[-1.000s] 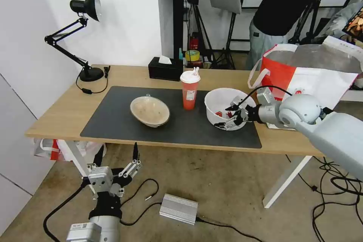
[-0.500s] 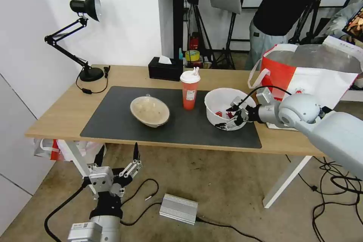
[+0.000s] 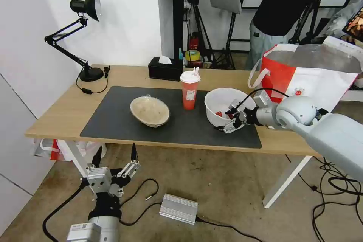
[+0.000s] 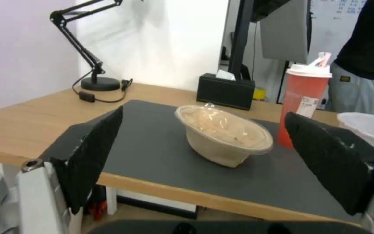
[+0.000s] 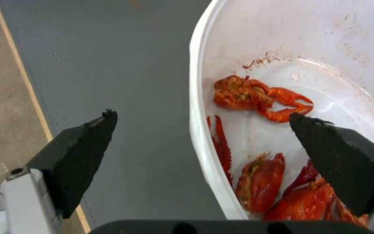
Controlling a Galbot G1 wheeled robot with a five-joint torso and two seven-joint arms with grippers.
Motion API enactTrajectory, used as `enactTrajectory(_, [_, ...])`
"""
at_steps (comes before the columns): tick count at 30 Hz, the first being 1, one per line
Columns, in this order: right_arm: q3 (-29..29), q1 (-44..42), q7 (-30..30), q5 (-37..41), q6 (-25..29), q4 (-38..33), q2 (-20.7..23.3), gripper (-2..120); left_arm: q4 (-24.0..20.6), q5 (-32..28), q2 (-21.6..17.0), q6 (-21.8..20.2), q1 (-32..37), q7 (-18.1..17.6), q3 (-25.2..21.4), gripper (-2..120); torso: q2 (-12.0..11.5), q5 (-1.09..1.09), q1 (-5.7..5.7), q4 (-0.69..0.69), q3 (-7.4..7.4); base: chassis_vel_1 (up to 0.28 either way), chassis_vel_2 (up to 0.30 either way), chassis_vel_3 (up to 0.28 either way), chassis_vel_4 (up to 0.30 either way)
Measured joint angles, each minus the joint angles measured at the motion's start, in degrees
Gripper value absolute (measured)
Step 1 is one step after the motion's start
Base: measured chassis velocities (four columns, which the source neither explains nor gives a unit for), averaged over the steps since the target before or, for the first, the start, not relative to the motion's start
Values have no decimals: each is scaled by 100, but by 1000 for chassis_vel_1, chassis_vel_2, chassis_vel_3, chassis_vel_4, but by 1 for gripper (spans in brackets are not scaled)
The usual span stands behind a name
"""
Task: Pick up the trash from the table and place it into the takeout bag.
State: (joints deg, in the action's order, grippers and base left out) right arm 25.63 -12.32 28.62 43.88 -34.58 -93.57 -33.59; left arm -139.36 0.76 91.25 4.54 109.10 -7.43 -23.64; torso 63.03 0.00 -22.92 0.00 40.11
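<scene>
The right pincer [image 3: 231,120] reaches slanting down over the surface [image 3: 60,115], spread astride the white bowl's [image 3: 219,102] near rim; its wrist view reveals crayfish scraps [image 5: 260,97] inside. The left pincer [image 3: 113,159] is held spread in front of the table, above its top.

head high, wrists low (both tableward)

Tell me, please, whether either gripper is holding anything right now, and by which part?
Nothing is held. The open right gripper straddles the white bowl's near rim, not clamped. The open left gripper is held in front of the table, above its top.
</scene>
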Motion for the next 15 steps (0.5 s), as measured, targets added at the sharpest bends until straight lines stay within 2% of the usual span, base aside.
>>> enactTrajectory(4, [4, -10, -8, -16, -12, 12, -16, 100, 0, 0, 0, 1, -12, 0, 1, 100, 0, 0, 0, 0, 0, 0, 0, 0, 0])
enactTrajectory(6, [5, -26, -21, -15, -13, 31, -28, 88, 10, 0, 0, 2, -18, 0, 7, 100, 0, 0, 0, 0, 0, 0, 0, 0, 0])
enactTrajectory(8, [5, -30, -24, -14, -13, 34, -29, 87, 14, 1, 0, 1, -19, 0, 7, 100, 0, 0, 0, 0, 0, 0, 0, 0, 0])
enactTrajectory(10, [2, -43, -39, -7, -18, 58, -38, 74, 23, 2, -1, 2, -21, 0, 10, 100, 0, 0, 0, 0, 0, 0, 0, 0, 0])
enactTrajectory(12, [2, -44, -41, -6, -19, 61, -39, 74, 23, 2, -1, 2, -22, 0, 11, 100, 0, 0, 0, 0, 0, 0, 0, 0, 0])
enactTrajectory(13, [2, -46, -45, -4, -22, 71, -43, 66, 23, 2, -1, 2, -23, 0, 11, 100, 0, 0, 0, 0, 0, 0, 0, 0, 0])
enactTrajectory(15, [2, -48, -58, 2, -32, 95, -56, 58, 23, 2, -2, 2, -31, 0, 11, 100, 0, 0, 0, 0, 0, 0, 0, 0, 0])
